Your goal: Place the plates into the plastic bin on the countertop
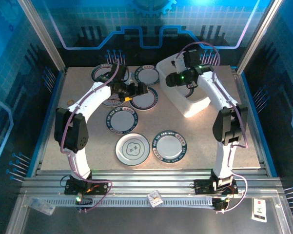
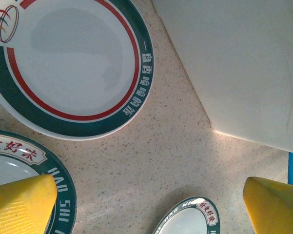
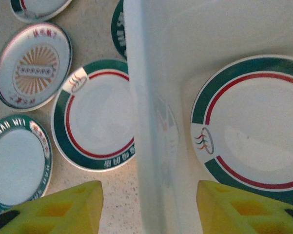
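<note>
Toward the far right corner of the counter [image 1: 200, 127] sits the white plastic bin [image 1: 195, 108], turned at an angle, probably so either arm can reach it. One green-and-red-rimmed plate [image 3: 253, 141] lies flat on its floor; nothing else shows inside. The other plates [image 1: 122, 119] lie flat and mostly apart across the left and middle, among them a grey floral plate [image 1: 132, 148] near the front edge and a sunburst plate [image 3: 33, 66]. I judge they are spread so that each rim can be taken alone. The right hand [image 3: 148, 207] hangs over the bin's wall, jaws apart and empty. The left hand [image 2: 146, 209] hovers well above the plates beside the bin, spread wide, holding nothing.
</note>
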You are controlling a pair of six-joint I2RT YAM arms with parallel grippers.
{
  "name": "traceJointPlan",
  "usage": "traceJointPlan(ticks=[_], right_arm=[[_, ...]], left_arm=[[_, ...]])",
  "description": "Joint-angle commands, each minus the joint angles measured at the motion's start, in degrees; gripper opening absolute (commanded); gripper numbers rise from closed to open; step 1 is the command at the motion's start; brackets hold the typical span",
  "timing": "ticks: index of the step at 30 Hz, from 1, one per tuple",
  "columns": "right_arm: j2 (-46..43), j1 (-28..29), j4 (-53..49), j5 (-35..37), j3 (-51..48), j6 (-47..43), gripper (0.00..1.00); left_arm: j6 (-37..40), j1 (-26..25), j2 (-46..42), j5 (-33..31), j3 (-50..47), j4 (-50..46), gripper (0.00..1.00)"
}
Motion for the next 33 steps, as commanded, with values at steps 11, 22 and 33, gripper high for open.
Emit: traceJointPlan(ticks=[11,22,33], right_arm=[[0.4,3.4,-6.4,6.9,-0.7,-7.4,0.34],[-5.2,3.3,-6.8,9.1,-7.2,-12.0,0.19],[-13.1,3.1,-5.9,8.2,-16.5,-17.0,0.16]], left_arm=[[1.4,-0.3,-6.4,-1.3,-7.0,1.7,0.99],[1.2,-0.3,-8.0,-0.6,-9.2,3.4,0.99],[0.8,-0.4,-8.6,0.2,-9.8,4.3,0.99]])
